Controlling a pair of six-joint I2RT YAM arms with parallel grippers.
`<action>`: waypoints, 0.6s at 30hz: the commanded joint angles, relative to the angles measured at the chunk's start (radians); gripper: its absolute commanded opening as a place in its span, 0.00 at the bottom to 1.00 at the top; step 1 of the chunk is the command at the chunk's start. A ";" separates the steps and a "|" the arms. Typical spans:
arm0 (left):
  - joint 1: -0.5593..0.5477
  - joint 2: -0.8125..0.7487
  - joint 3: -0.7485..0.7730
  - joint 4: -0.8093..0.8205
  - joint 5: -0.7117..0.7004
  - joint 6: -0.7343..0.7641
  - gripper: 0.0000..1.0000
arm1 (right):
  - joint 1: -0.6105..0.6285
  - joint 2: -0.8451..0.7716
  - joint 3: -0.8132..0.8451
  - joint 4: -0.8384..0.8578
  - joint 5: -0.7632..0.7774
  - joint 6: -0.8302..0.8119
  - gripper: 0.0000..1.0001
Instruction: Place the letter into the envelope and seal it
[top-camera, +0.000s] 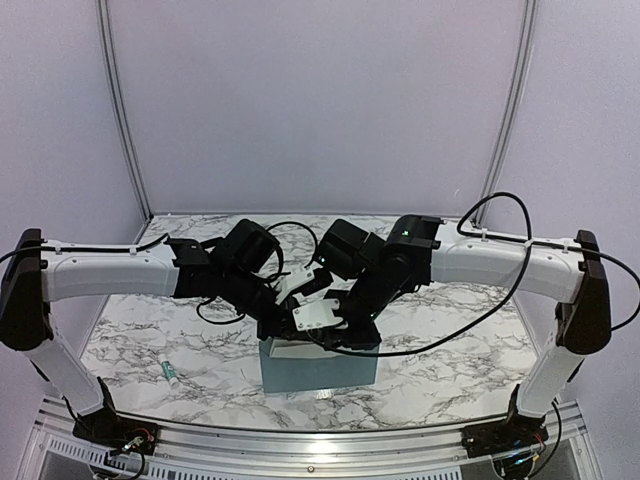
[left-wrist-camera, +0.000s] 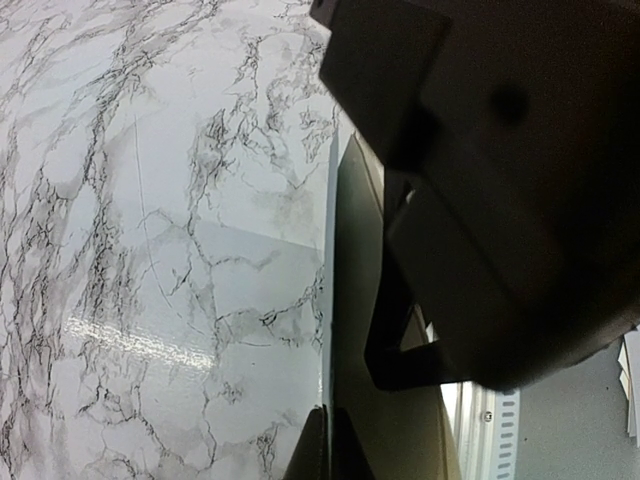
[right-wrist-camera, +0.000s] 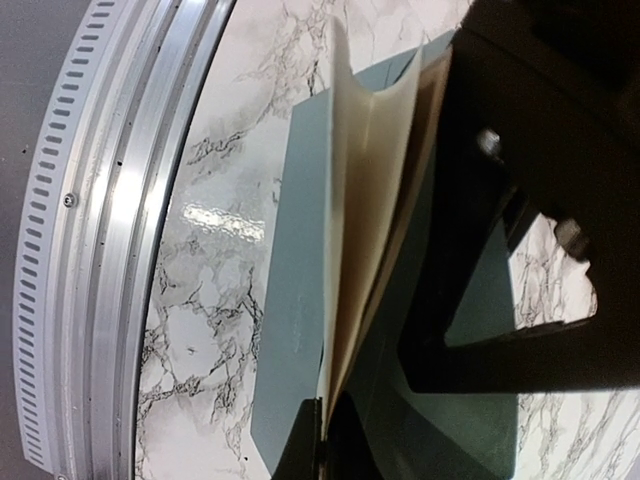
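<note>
Green-and-white, small: spotted a tube (top-camera: 172, 373) toward the table's (top-camera: 450, 375) near-left corner, well apart from the work. Located the envelope (top-camera: 318, 368) by the near edge at centre, its far part hidden under both crossed wrists. Found the right gripper (right-wrist-camera: 325, 437) low over it, clamped on the cream letter (right-wrist-camera: 365, 200), held on edge between blue-grey panels; could not tell how far in. Found the left gripper (left-wrist-camera: 328, 447) closed together at the envelope's edge; could not tell whether pinching it.
</note>
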 joint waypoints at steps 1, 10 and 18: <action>-0.003 -0.003 0.024 -0.014 0.014 0.000 0.00 | 0.001 -0.002 0.023 0.023 0.047 0.030 0.00; -0.003 0.010 0.036 -0.003 0.029 -0.020 0.00 | 0.004 0.022 0.006 0.040 0.093 0.044 0.00; 0.005 0.035 0.027 0.007 0.003 -0.041 0.00 | 0.004 0.005 0.030 0.098 0.155 0.075 0.00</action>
